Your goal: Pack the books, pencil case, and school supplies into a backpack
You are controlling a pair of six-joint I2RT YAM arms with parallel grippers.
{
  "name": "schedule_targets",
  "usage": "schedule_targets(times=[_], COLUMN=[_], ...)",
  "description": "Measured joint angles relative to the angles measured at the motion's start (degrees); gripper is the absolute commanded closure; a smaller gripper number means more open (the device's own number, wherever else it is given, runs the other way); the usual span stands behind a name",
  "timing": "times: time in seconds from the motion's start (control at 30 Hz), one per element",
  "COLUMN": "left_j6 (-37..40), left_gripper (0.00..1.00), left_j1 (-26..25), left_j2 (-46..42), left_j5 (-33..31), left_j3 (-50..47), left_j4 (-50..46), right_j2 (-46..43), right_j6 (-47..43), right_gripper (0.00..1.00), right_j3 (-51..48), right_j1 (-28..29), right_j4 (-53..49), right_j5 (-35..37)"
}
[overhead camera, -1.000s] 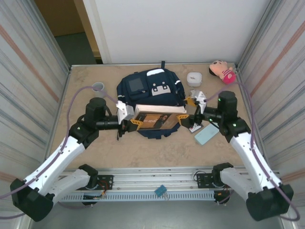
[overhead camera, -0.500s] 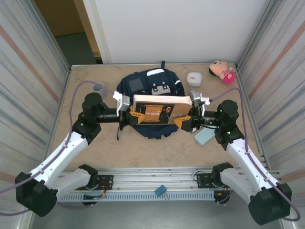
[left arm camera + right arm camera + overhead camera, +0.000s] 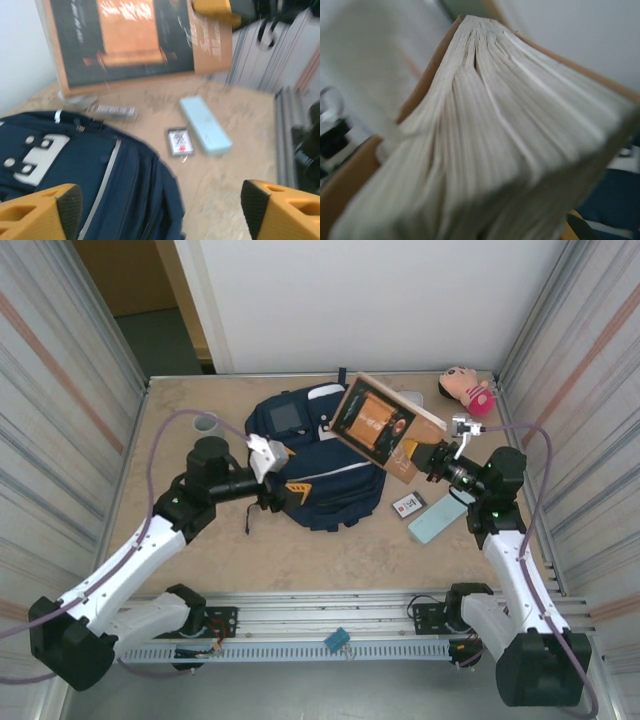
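Observation:
The book (image 3: 383,425), dark with an orange picture, hangs tilted in the air above the backpack's far right. My right gripper (image 3: 418,454) is shut on its lower right edge. In the right wrist view the book's pale page edges (image 3: 495,140) sit close against the camera. The navy backpack (image 3: 330,502) lies flat at mid table. My left gripper (image 3: 284,494) hovers open over the backpack's near left part (image 3: 75,170), with nothing between its orange fingertips (image 3: 42,215). The mint pencil case (image 3: 440,518) and the white packet (image 3: 408,504) lie right of the backpack. A grey-white bar (image 3: 112,110) lies under the book.
A pink plush toy (image 3: 465,388) lies in the far right corner and a grey cup (image 3: 207,422) stands far left of the backpack. Ribbed metal walls close in both sides. Bare tabletop (image 3: 330,560) runs between the backpack and the near rail.
The left gripper has let go of the book and opened. The right gripper has shut on the book and swung it up and to the far right, off the backpack.

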Motion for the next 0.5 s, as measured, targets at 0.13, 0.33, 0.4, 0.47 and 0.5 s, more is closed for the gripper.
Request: schedule_targets(times=[0.13, 0.33, 0.4, 0.47, 0.5], left_j6=[6.47, 9.97, 10.10, 10.05, 10.05], left_gripper=[0.11, 0.07, 0.07, 0.06, 0.06], left_j1=[-3.34, -4.09, -5.16, -6.05, -6.29], left_j2=[7.32, 23.98, 28.72, 33.62, 35.41], left_j5=[-8.33, -15.19, -16.41, -17.03, -17.03], left_j3=[0.96, 7.08, 10.88, 15.43, 17.16], left_j4=[-4.04, -7.43, -7.48, -6.95, -6.60], right_j2=[-3.34, -5.20, -5.20, -5.40, -5.64], right_j6=[2.12, 2.93, 2.86, 2.71, 2.69], right_gripper=[1.00, 1.00, 1.00, 1.00, 1.00], right_j3=[-0.24, -0.24, -0.24, -0.24, -0.24], right_j1=[0.11, 0.46, 0.96, 1.31, 1.36], right_j4=[-12.20, -27.52, -30.99, -33.70, -34.47], right_j5=[14.99, 27.17, 28.94, 30.49, 30.95])
